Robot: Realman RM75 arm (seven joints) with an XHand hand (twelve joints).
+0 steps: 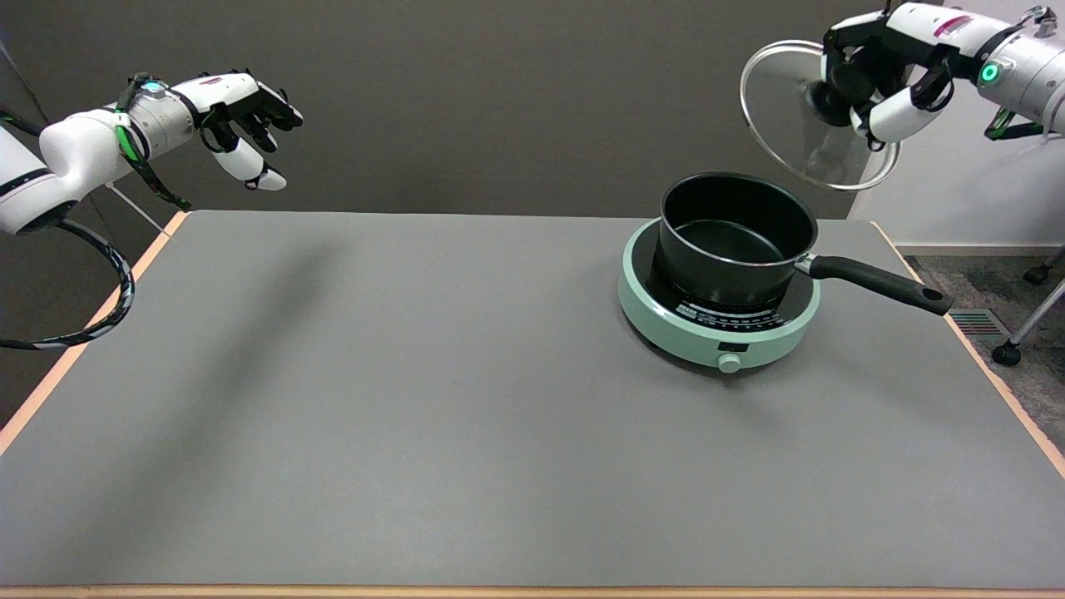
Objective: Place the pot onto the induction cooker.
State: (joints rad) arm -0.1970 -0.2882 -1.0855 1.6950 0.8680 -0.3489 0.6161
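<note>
The pot hides much of your cooker top; its panel print is too small to read. The right hand covers the lid knob.

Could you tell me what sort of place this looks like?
Probably a robotics lab staged as a kitchen: a black pot on a mint-green round induction cooker, a grey-topped table, and a robot hand holding a glass lid.

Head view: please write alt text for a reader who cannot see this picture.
A black pot with a long black handle sits on a round mint-green induction cooker on a grey table. Above it, the right hand holds a round glass lid by its knob, tilted in the air. The left hand hangs idle at the upper left.
</note>
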